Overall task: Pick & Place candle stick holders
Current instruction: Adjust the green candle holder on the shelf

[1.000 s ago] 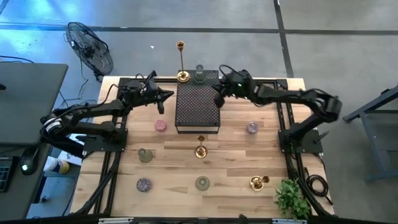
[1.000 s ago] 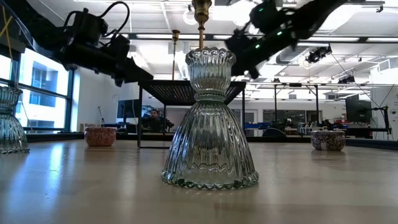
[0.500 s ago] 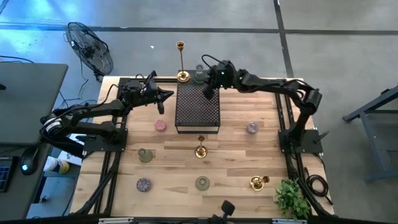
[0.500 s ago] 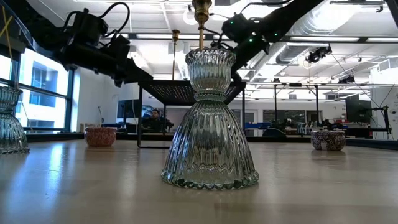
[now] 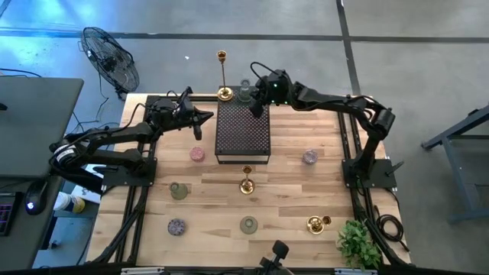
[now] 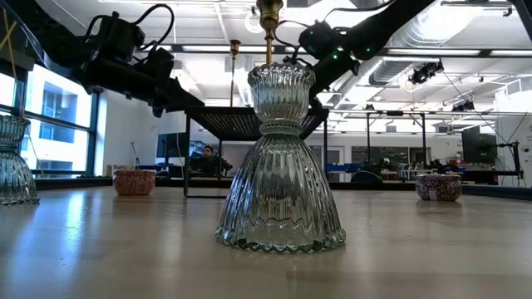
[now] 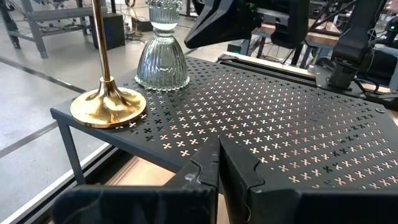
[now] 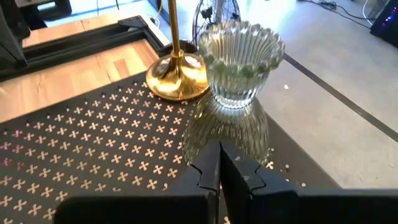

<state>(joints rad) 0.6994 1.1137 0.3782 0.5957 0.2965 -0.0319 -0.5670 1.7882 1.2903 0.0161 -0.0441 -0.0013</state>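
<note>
Two holders stand on the far edge of the dark perforated box [image 5: 244, 130]: a tall gold candlestick [image 5: 223, 90] and, just beside it, a clear ribbed glass holder [image 8: 236, 68]. Over the last second the right gripper [image 5: 257, 109] has swung in from the box's right side to hover above its far right corner, close to the right of the glass holder; its jaws are shut and empty. That looks like the arm lining up on this holder, though the jaws would need to open before any grasp. The left gripper [image 5: 197, 122] has not moved, waiting off the box's left edge, jaws shut and empty.

On the wooden surface [image 5: 290, 198] nearer than the box stand a short gold candlestick [image 5: 246, 183], pink [image 5: 197, 154], green and purple cups, and a plant [image 5: 357, 243] at the near right corner. Beyond, an open workshop room with a floor fan [image 5: 107, 53].
</note>
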